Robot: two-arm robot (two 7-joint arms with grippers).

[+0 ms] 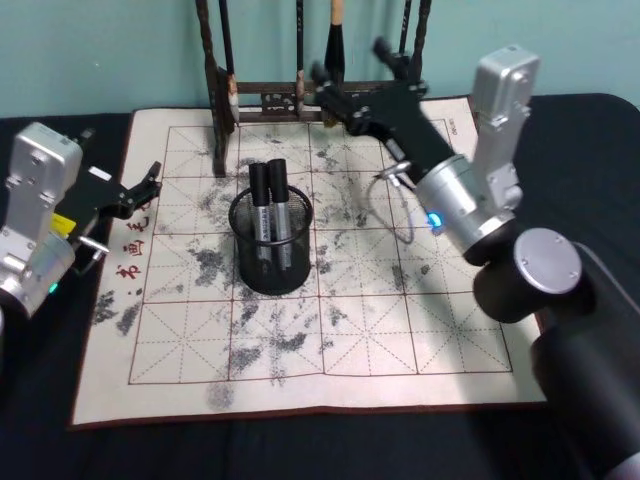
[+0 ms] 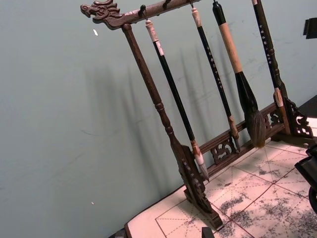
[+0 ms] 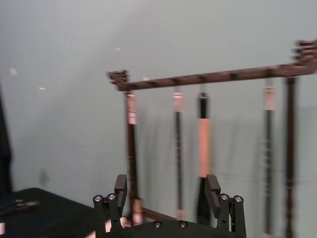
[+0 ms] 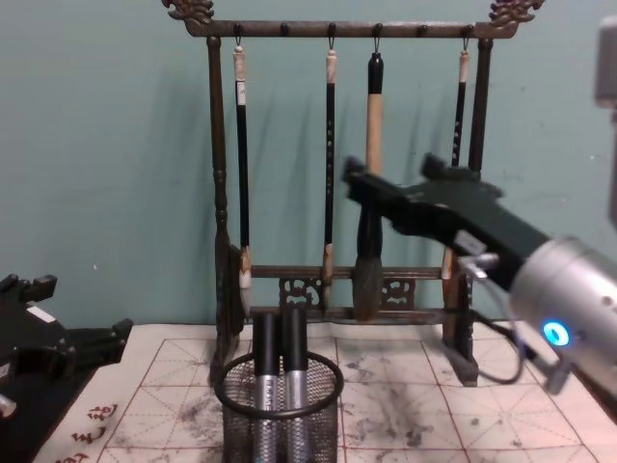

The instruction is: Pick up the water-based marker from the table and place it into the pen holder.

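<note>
Placement step looks complete: two markers [image 1: 271, 215] upright inside pen holder [image 1: 271, 270] on table [image 1: 400, 330]. Right gripper [image 1: 350, 70] raised near brush rack [image 4: 337, 29], jaws apart, empty. Left gripper [image 1: 152, 182] parked at mat edge, fingers spread. Next: retract right arm clear.

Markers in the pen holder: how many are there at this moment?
2. Both markers stand upright side by side in the pen holder on the mat: the left marker and the right marker, caps up. None lies loose on the table.
</note>
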